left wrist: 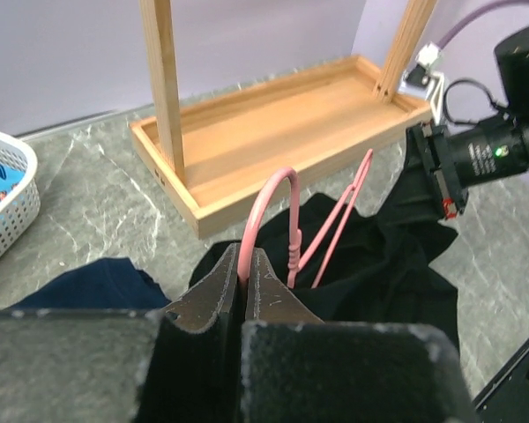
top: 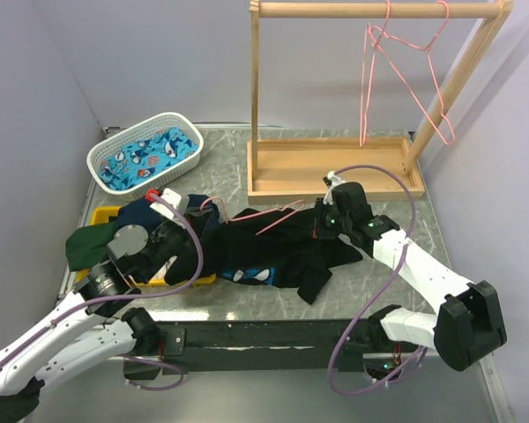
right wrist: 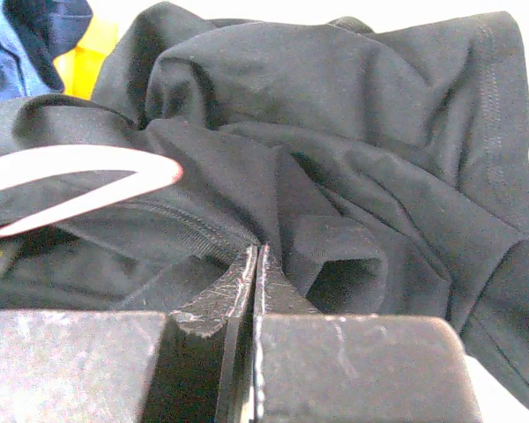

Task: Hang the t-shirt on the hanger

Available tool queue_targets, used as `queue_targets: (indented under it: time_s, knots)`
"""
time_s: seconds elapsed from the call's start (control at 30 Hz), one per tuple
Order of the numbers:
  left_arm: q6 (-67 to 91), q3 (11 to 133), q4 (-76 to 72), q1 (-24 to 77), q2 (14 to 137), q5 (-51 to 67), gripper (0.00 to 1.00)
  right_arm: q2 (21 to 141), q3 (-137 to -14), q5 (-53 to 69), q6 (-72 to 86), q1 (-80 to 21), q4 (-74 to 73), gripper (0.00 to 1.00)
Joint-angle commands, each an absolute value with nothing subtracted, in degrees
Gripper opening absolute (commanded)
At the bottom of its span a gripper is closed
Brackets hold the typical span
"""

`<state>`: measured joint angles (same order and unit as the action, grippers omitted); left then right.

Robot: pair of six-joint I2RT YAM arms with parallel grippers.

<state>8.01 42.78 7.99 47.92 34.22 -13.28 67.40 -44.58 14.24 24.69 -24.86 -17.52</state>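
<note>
Hanger [left wrist: 294,247] curves thin, pink, over rumpled t-shirt [left wrist: 397,264].

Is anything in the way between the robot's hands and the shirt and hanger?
Nothing visible. The left gripper pinches the hanger by its hook, and the right gripper pinches a fold of the t-shirt.

The left gripper [left wrist: 244,263] has its black padded jaws pressed together on the hook of the thin pink wire hanger [left wrist: 294,220], which is held above the crumpled black t-shirt [left wrist: 388,264] before a shallow wooden tray [left wrist: 273,132].
</note>
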Motion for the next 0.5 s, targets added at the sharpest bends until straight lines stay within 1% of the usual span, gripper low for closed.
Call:
queue_targets:
  time_s: [0.0, 0.13, 0.4, 0.43, 0.47]
  knots:
    - [7.56, 45.35, 8.43, 47.72, 34.63, -10.9, 0.01, 67.06, -44.12, 15.73, 25.4, -24.35, -14.5, 0.0]
    - [6.07, 45.18, 10.19, 47.72, 33.66, -6.87, 0.01, 69.25, -43.25, 16.08, 25.31, -24.26, -13.01, 0.0]
    - [5.1, 46.14, 16.78, 47.64, 31.29, -5.36, 0.01, 71.46, -40.44, 14.85, 27.07, -24.35, -8.44, 0.0]
    - [5.1, 45.97, 17.14, 47.72, 31.12, -5.27, 0.01, 70.67, -39.99, 14.85, 27.16, -24.35, -8.18, 0.01]
    - [5.27, 45.79, 17.66, 47.72, 31.29, -5.19, 0.01, 69.88, -39.56, 14.77, 27.42, -24.35, -7.65, 0.05]
